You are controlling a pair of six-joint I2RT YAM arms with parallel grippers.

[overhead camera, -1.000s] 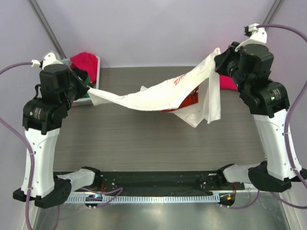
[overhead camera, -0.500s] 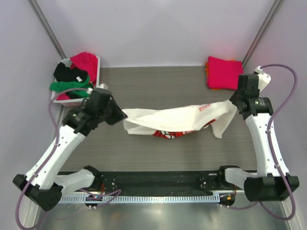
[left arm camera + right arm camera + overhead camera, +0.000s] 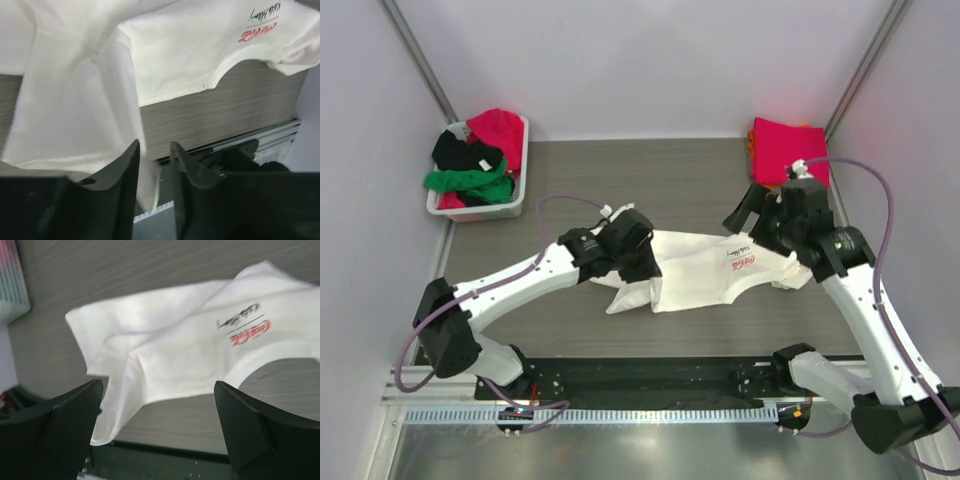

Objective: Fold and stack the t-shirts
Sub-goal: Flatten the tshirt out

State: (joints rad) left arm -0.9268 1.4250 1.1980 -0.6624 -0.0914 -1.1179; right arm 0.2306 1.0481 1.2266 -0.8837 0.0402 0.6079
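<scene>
The cream-white t-shirt (image 3: 705, 270) lies flat across the middle of the table, with a small red print (image 3: 743, 261) near its right end. My left gripper (image 3: 646, 272) is low over the shirt's left end. In the left wrist view its jaws (image 3: 154, 145) stand a little apart, and a loose fold of the shirt (image 3: 148, 182) hangs in the gap against one finger. My right gripper (image 3: 768, 226) hovers at the shirt's right end. In the right wrist view it (image 3: 157, 386) is wide open with nothing gripped, and the shirt (image 3: 190, 355) lies beyond it.
A white basket (image 3: 472, 209) at the back left holds red (image 3: 496, 125), black (image 3: 454, 150) and green (image 3: 470, 183) shirts. A folded magenta-pink shirt (image 3: 788, 150) lies on an orange one (image 3: 752, 141) at the back right. A black rail (image 3: 650, 378) runs along the near edge.
Both arms came down and toward the near side, laying the stretched white shirt on the table. The right gripper opened and let go; the left gripper's jaws loosened.
</scene>
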